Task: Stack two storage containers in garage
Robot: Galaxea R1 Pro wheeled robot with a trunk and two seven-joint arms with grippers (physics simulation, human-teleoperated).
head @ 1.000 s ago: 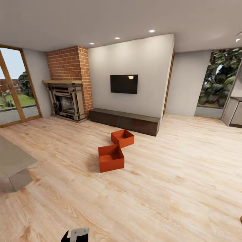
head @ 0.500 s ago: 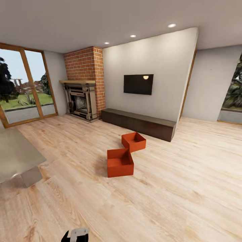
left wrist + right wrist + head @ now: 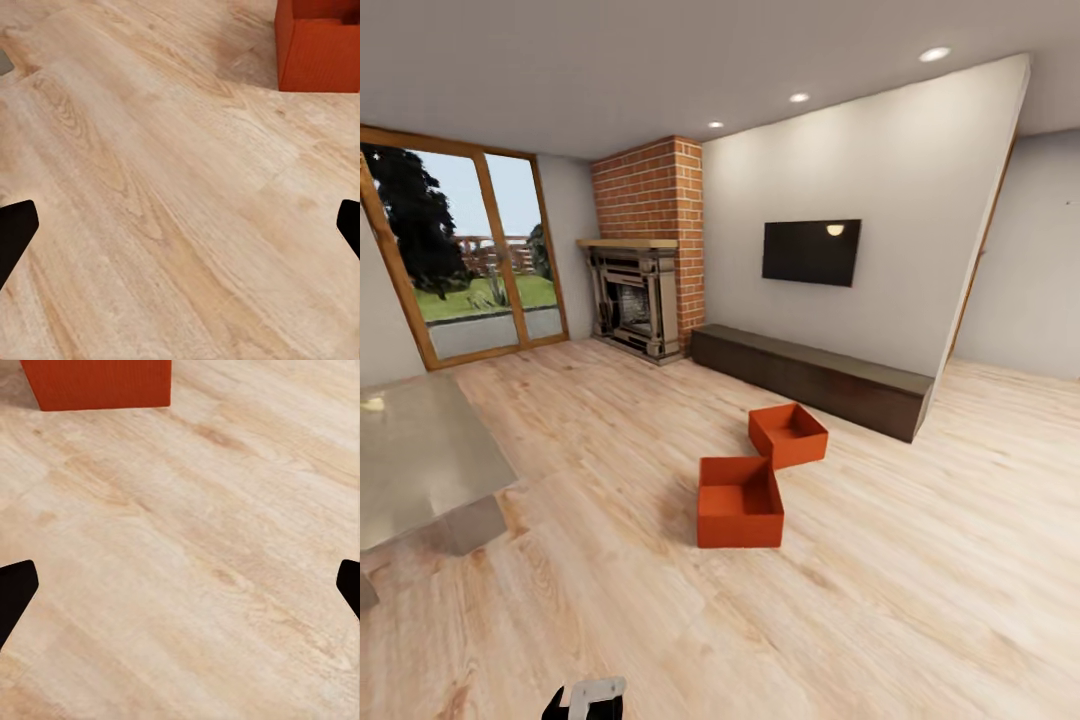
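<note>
Glass doors point(image 3: 470, 260), brick fireplace point(image 3: 645, 250), wall TV point(image 3: 811, 252). Two storage containers point(image 3: 740, 500) corner-touching on plank floor point(image 3: 610, 560), well ahead. Left gripper point(image 3: 180, 225), right gripper point(image 3: 180, 585) fingers spread wide, empty, readied for pickup.

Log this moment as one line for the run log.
room: living room | near box and far box: on wood floor, corners close | left pincer open | right pincer open
</note>
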